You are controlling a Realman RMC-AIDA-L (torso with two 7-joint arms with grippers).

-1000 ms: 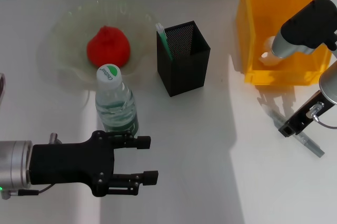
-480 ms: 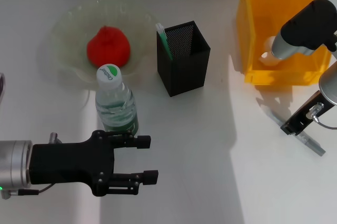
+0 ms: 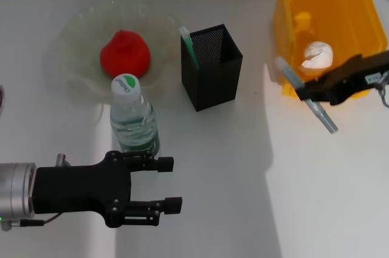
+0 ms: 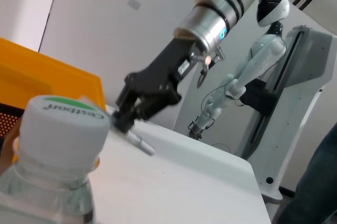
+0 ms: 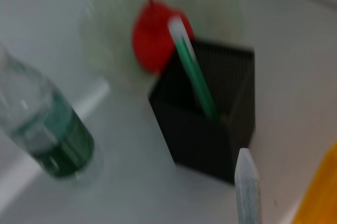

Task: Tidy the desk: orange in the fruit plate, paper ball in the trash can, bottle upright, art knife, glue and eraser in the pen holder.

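Carrying the art knife pinched in my right claw toward the pen holder; left claw rests spread near the surface's front edge.

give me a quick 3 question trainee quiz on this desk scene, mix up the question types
1. True or false: the red-orange fruit lies in the pale-green glass plate.
2. What is the right gripper holding? A) a clear plastic bottle B) a slim grey pen-like tool C) a crumpled paper wad
3. Fill in: the crumpled white paper ball sits inside the orange-yellow plastic ____.

Key
1. True.
2. B: the grey tool is clamped above the table, while the clear bottle with the green label stands upright near the open left gripper.
3. Bin.
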